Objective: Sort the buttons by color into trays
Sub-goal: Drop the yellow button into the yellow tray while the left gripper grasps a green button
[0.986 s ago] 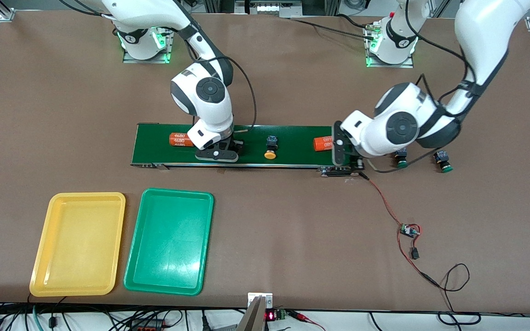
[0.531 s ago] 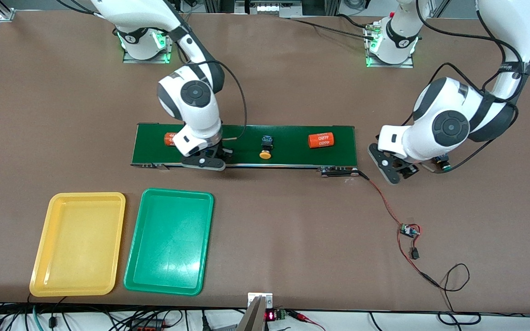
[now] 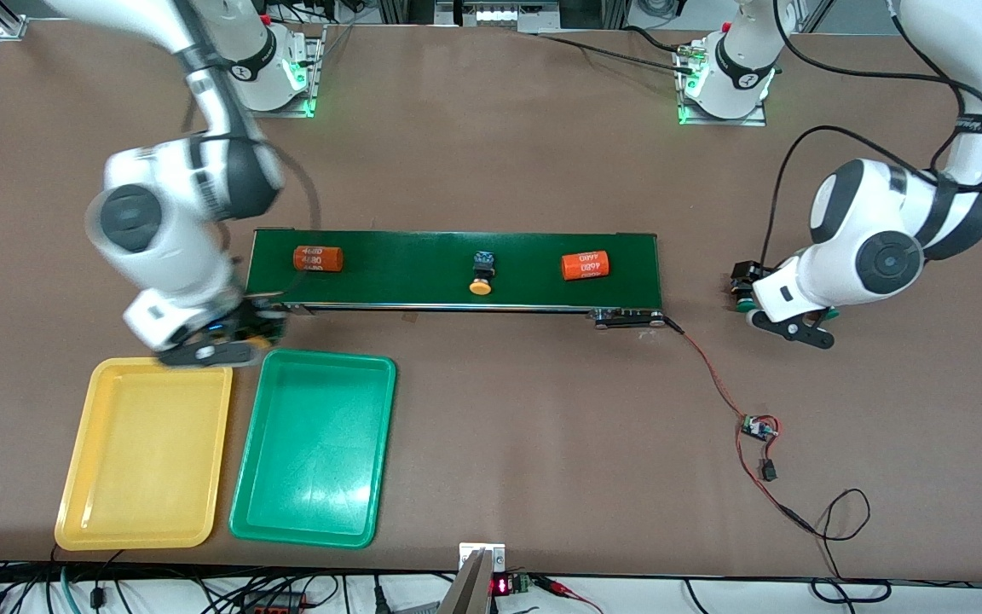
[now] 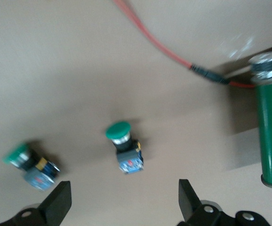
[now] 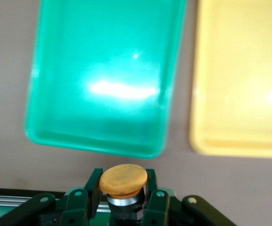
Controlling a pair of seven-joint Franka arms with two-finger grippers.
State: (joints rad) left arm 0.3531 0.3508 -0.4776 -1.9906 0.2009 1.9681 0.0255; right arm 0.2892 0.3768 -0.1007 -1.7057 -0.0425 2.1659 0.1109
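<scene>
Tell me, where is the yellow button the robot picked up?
The right gripper holds the yellow button in the air, over the table edge of the yellow tray nearest the conveyor belt, beside the green tray.

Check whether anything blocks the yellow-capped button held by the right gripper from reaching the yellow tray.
Nothing visible does. The right gripper, shut on a yellow button, is over the table by the yellow tray and green tray. Both trays hold nothing.
</scene>
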